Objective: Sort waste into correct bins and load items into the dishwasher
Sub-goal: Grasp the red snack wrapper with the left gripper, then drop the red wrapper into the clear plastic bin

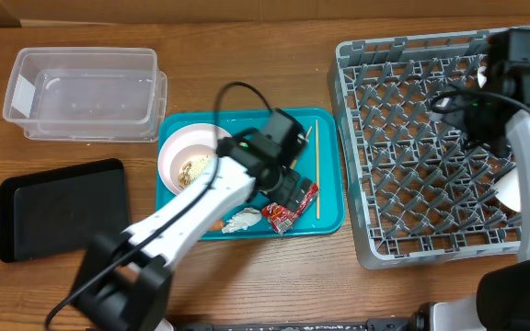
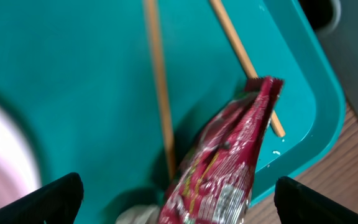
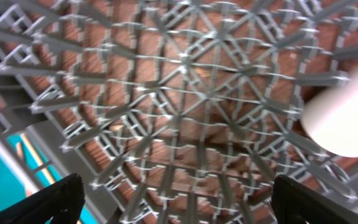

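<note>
Left tool (image 2: pixel 176 191) over red wrapper (image 2: pixel 229 165)

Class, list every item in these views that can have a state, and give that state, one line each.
clear tub: open, empty.
black tray: empty.
white bowl: upright, holding pale scraps.
red wrapper: crumpled, lying across a chopstick.
napkin: crumpled.
dish rack: upright, mostly bare.
left gripper: open, above the red wrapper.
right gripper: open, over the dish rack.
</note>
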### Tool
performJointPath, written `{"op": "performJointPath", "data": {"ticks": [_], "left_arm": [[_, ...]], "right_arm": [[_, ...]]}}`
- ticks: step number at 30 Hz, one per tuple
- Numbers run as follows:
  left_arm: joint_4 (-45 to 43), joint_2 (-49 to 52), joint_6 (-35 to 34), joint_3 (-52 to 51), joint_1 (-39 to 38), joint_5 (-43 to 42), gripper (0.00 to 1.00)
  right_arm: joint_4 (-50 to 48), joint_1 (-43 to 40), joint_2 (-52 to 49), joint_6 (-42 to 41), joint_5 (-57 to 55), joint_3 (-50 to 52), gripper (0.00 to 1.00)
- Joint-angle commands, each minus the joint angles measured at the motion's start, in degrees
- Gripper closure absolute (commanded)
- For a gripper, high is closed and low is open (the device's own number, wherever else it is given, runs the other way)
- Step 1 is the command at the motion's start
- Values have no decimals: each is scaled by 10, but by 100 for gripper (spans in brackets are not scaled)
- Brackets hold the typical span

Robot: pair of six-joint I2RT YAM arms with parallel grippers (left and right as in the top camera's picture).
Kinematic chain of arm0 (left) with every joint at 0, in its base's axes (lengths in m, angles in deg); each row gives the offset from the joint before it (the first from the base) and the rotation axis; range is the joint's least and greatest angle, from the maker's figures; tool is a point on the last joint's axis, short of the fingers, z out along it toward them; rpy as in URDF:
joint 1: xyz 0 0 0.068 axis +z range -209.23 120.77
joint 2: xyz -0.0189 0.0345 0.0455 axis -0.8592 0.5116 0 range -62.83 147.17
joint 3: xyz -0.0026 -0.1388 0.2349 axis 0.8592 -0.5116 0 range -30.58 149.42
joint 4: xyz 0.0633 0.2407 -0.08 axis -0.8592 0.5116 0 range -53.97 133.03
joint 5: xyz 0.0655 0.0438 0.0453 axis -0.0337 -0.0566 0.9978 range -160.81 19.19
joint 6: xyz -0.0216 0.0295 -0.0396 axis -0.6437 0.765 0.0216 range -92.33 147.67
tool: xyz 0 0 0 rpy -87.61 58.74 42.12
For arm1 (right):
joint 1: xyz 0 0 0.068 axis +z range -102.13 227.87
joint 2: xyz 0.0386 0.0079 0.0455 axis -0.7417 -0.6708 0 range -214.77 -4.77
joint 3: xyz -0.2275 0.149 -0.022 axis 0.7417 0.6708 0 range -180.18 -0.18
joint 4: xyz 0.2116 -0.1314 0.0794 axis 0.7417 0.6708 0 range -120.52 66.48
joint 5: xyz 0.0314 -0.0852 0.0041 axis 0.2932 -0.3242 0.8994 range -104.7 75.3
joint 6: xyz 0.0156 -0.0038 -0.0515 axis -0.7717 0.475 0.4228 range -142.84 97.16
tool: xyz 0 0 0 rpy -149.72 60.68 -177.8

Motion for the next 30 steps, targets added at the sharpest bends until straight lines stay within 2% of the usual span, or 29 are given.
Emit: {"op": "performJointPath", "data": {"ticks": [1, 4, 7, 9, 11, 12, 18, 22, 26, 30], "left_arm": [[-10, 46, 53, 4, -26, 1, 4], [-7, 81, 50, 4, -35, -5, 14], [0, 104, 48, 4, -37, -6, 35], [2, 110, 49, 4, -37, -6, 55], [1, 110, 49, 5, -37, -6, 87], [2, 109, 49, 6, -37, -4, 96], [58, 87, 17, 67, -18, 59, 96], [127, 56, -10, 170, 35, 108, 96], [144, 27, -17, 238, 114, 121, 96], [99, 18, -47, 260, 228, 125, 96]], "right_arm": [[4, -21, 6, 0, 1, -7, 2], [10, -26, 6, 0, 1, -7, 1], [10, -26, 6, 2, 1, -7, 1], [10, -26, 6, 2, 1, -7, 1], [10, -26, 6, 2, 1, -7, 1], [10, -26, 6, 2, 1, -7, 1], [10, -26, 6, 2, 0, -7, 1], [10, -26, 6, 2, 0, -7, 1], [11, -26, 6, 13, 0, -7, 1], [10, -26, 6, 13, 1, -7, 1]]}}
